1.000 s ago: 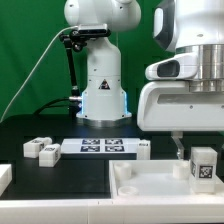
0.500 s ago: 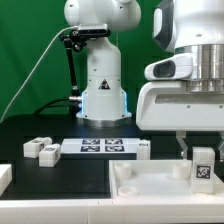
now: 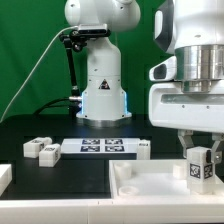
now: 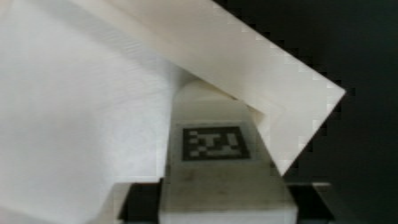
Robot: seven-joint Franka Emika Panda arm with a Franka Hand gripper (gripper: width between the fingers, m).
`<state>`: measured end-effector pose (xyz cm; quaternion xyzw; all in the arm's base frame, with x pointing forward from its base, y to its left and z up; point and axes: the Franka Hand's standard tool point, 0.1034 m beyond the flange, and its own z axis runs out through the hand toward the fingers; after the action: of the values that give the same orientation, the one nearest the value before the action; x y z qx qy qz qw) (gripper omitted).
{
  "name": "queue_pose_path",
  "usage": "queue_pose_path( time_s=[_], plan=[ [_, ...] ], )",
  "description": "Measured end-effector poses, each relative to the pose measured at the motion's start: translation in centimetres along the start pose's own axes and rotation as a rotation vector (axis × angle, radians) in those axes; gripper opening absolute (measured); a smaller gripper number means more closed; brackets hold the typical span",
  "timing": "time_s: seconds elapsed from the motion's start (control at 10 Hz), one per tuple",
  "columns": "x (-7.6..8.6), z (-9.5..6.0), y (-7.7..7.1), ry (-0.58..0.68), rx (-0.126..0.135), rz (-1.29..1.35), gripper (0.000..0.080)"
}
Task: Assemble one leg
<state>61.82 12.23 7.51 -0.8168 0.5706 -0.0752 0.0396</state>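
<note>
The gripper point(image 3: 199, 162) clamps the leg point(image 3: 200, 168) above the tray point(image 3: 150, 190)

leg point(image 4: 221, 150) base hidden by hand point(image 4: 217, 196), tray point(image 3: 150, 185) cropped

We see our arm lowered over the tabletop's near edge, by the exterior view's right corner, wrist pointing down, and the gripper point(image 3: 201, 160) fingers point(image 3: 187, 148) closed around the leg point(image 3: 200, 166).
</note>
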Motion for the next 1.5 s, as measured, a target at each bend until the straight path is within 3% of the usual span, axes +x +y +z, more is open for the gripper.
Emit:
queue_pose_path(
  time_s=[0.6, 0.8, 0.9, 1.2, 1.5],
  plan=[
    [0.16, 0.02, -0.07, 0.003, -0.008, 0.086, 0.0294],
    [0.16, 0.02, -0.07, 0.003, -0.008, 0.086, 0.053],
    [0.16, 0.02, -0.07, 0.003, -0.008, 0.086, 0.0611],
    [0.16, 0.02, -0.07, 0.003, -0.008, 0.086, 0.0647],
    [0.72, -0.18, -0.26, 0.008, -0.006, -0.24, 0.0649]
  ],
)
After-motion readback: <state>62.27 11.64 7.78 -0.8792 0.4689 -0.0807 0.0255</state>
